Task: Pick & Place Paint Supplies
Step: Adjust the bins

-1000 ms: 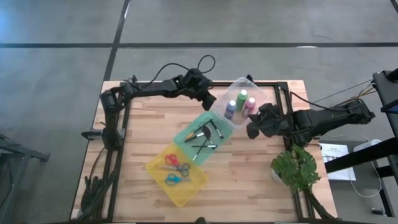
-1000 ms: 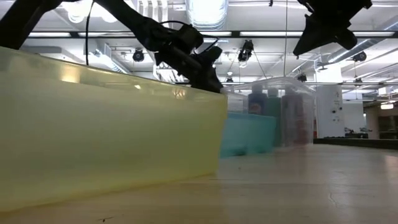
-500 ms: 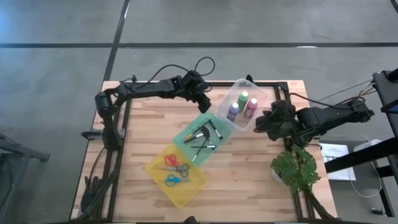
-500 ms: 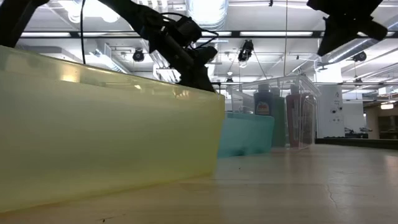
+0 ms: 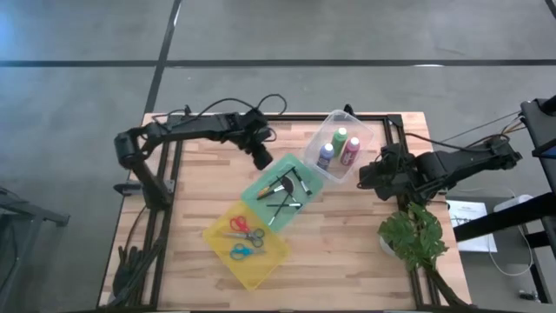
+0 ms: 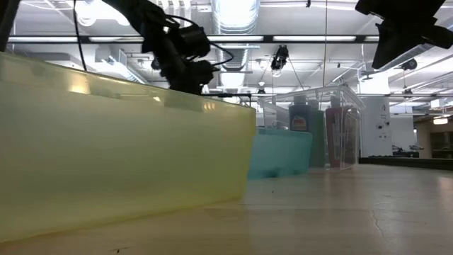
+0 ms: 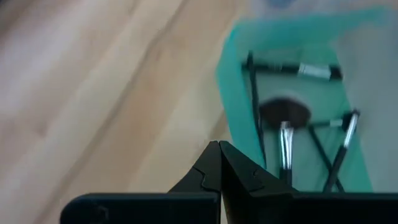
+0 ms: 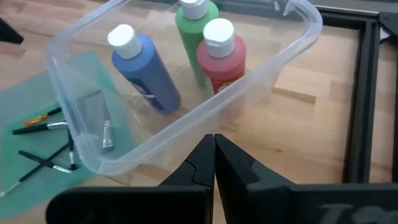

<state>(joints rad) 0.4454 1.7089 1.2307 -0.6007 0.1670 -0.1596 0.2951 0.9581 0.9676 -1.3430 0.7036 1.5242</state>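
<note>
The 3 paint bottles stand up in the clear bin point(image 5: 334, 143) near the back of the wood surface point(image 5: 200, 187): green bottle point(image 5: 339, 137), pink-red bottle point(image 5: 352, 149) & blue bottle point(image 5: 324, 155), all close together. The thin brushes point(image 5: 285, 189) lie in the green bin point(image 5: 261, 189) next to it, & the scissors point(image 5: 246, 229) lie in the yellow bin point(image 5: 261, 271) nearer the front. Left gripper point(image 5: 261, 160) hangs over the surface just by the green bin w/ fingers clenched on nothing; right gripper point(image 5: 365, 180) sits just beside the clear bin, fingers also clenched & holding nothing.
</note>
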